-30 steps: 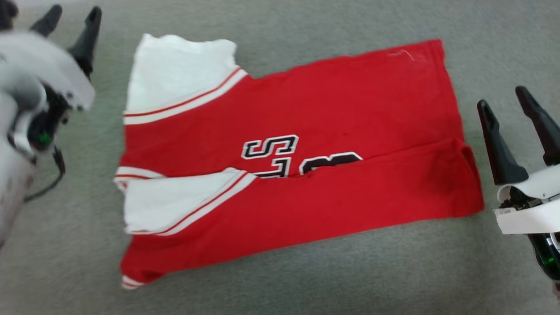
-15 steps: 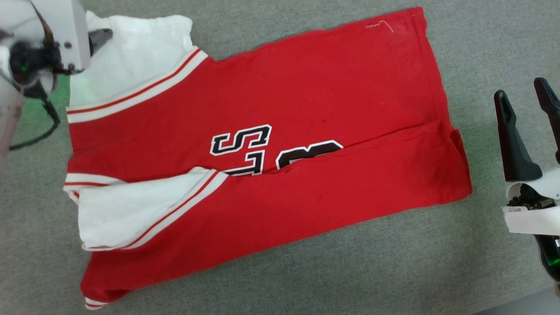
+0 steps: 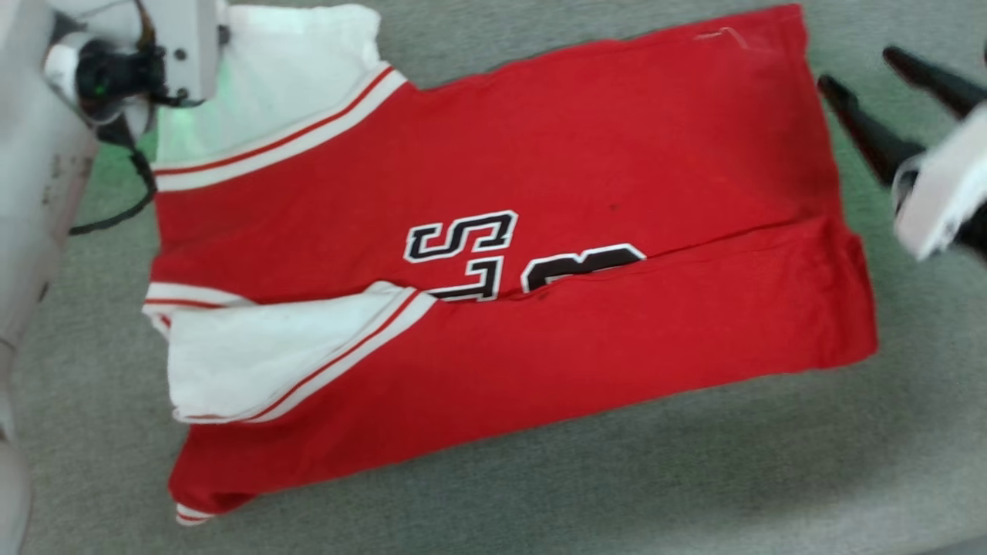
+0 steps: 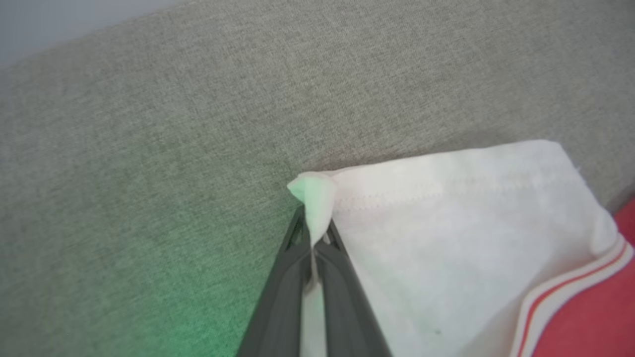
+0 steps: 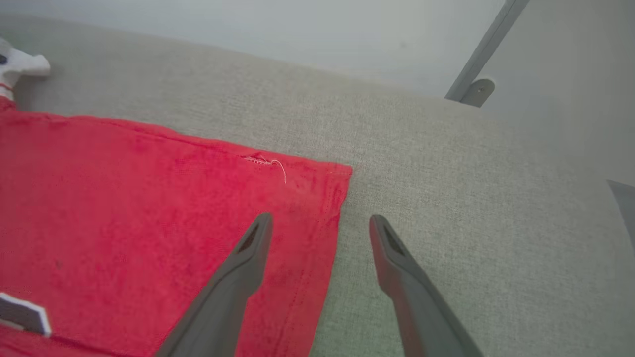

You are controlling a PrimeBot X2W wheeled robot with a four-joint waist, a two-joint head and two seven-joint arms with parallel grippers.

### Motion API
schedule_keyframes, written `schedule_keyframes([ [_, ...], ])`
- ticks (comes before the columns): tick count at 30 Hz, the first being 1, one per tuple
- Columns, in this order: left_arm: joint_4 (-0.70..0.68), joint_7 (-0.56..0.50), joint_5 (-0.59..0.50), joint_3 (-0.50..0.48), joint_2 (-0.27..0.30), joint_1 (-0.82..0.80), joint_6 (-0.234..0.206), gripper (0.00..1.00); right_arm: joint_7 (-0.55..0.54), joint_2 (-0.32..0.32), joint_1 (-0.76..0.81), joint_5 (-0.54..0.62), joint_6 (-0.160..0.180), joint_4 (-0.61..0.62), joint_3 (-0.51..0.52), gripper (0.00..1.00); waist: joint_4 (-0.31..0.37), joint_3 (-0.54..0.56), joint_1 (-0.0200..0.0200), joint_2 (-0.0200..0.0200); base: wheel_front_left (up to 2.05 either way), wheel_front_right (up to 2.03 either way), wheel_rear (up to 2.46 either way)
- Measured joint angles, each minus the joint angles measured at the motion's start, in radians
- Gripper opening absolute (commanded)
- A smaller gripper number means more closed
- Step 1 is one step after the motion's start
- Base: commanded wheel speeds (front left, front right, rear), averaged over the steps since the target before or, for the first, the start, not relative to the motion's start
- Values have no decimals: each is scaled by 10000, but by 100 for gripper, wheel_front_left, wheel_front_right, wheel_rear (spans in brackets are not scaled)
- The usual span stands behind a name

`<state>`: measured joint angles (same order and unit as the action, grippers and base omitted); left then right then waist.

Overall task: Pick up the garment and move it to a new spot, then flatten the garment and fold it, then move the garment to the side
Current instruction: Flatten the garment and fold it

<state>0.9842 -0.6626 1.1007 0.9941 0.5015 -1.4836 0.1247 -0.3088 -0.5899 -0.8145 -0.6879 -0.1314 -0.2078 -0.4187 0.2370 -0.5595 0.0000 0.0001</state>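
The garment (image 3: 617, 154), a red jersey with white sleeves and black-and-white lettering, lies spread on the grey fabric surface (image 3: 540, 493). Its near long edge is folded up over the lettering. In the left wrist view my left gripper (image 4: 312, 225) is shut on a pinched corner of the far white sleeve (image 4: 446, 223). In the head view the left arm (image 3: 173, 46) covers that corner. My right gripper (image 5: 321, 220) is open, one finger over the red hem and the other over bare surface, close to the garment's far right corner (image 5: 342, 171). It also shows blurred as the right gripper (image 3: 867, 77).
The grey surface ends just beyond the garment's far side, with pale floor behind it and a grey metal leg (image 5: 476, 64) standing there. Bare surface lies to the right of the hem (image 5: 471, 198) and along the near side (image 3: 694, 478).
The left gripper came down onto the far white sleeve and shut on its corner. The right gripper went from beside the hem up to the garment's far right corner. The head camera shifted.
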Motion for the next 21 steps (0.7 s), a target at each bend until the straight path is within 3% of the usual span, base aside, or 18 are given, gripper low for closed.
schedule_keyframes([
  [8, -472, 209, 88, 341, -265, -290, 29, 0, -3430, 468, -2890, -527, 0, -2941, -917, 100, -559, -259, 0, 0, 0, 0, 0],
  [12, -617, 326, 199, 460, -372, -357, 29, 0, -4148, 474, -3638, -481, 0, -3824, -1365, 100, -811, -370, 1, 0, 0, 0, 0],
  [17, -782, 504, 364, 654, -435, -392, 29, 0, -4169, 512, -3964, -593, 2, -4397, -1768, 100, -1042, -433, 0, 0, 0, 0, 0],
  [18, -840, 571, 416, 675, -437, -391, 29, 0, -4010, 529, -3998, -677, 2, -4474, -1774, 45, -1075, -440, 0, 0, 0, 0, 0],
  [20, -907, 681, 529, 711, -449, -385, 29, 0, -3674, 520, -4056, -769, 2, -4573, -1893, 1, -1133, -445, 0, 0, 0, 0, 0],
  [21, -941, 779, 600, 738, -453, -377, 29, 0, -3532, 523, -4065, -813, 2, -4658, -1948, 0, -1158, -435, 1, 0, 0, 0, 0],
])
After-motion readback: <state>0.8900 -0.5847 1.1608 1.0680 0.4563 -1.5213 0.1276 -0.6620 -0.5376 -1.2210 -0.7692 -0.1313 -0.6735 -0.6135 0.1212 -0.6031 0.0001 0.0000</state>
